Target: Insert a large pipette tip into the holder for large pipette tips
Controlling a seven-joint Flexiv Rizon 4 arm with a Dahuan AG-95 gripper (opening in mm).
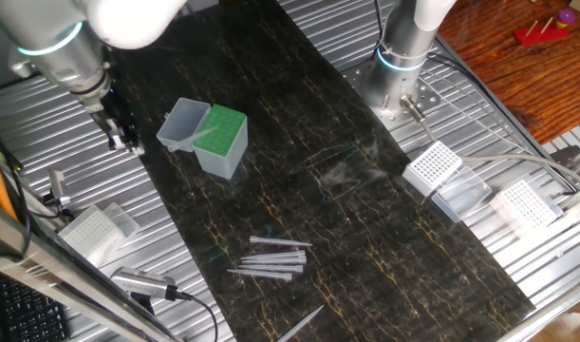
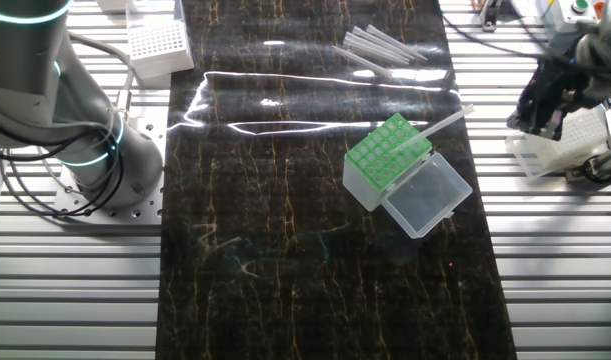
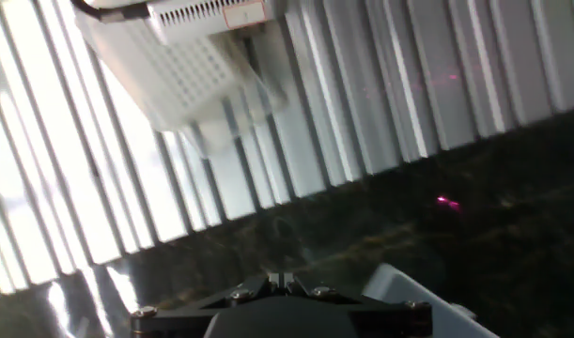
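Now, holder for large pipette tips [image 2: 387,152]: on the dark mat [image 2: 305,260], lid open
Large pipette tip [image 2: 447,122]: slanting out of the holder's green top
Spare tips [image 1: 273,258]: well apart from the holder
Gripper [image 1: 125,138]: beside the holder, off the mat; jaws seemingly pressed together, empty

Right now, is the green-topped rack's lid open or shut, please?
Open: the clear lid lies swung back beside the green-topped rack, holes exposed.
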